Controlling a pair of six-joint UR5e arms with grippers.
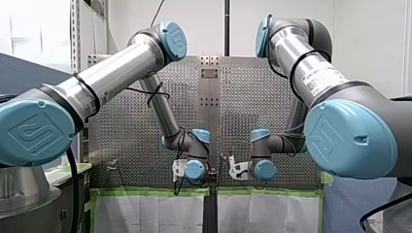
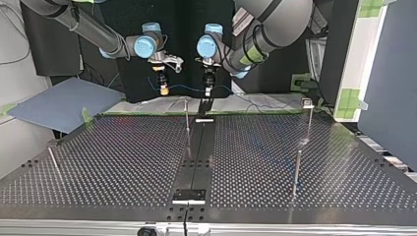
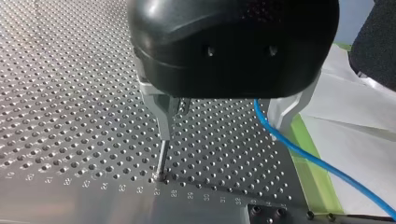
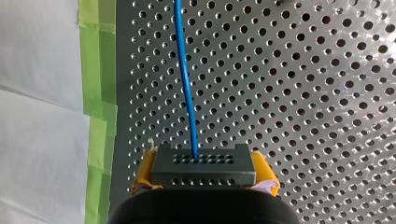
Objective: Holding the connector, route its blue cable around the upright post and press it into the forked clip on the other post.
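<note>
A dark perforated metal table (image 2: 98, 162) fills the middle of the room, its edge bordered by a strip of bright green tape (image 1: 145, 191) with white paper sheets (image 1: 145, 213) past it. Beyond it the front view shows a plain white wall (image 1: 369, 39), a slotted grey metal upright (image 1: 75, 34) and a thin black vertical pole (image 1: 226, 26). In the top view a flat blue-grey board (image 2: 59, 103) lies at the left and a white panel with green tape patches (image 2: 366, 59) stands at the right, before a black backdrop (image 2: 182, 29).

You have a perforated table (image 3: 70, 93); one thin upright post (image 3: 162, 158) pegged in it, ahead of a finger (image 3: 161, 112) of my left gripper (image 3: 224, 128); green tape (image 3: 320, 186) along its edge, beside the other finger
</note>
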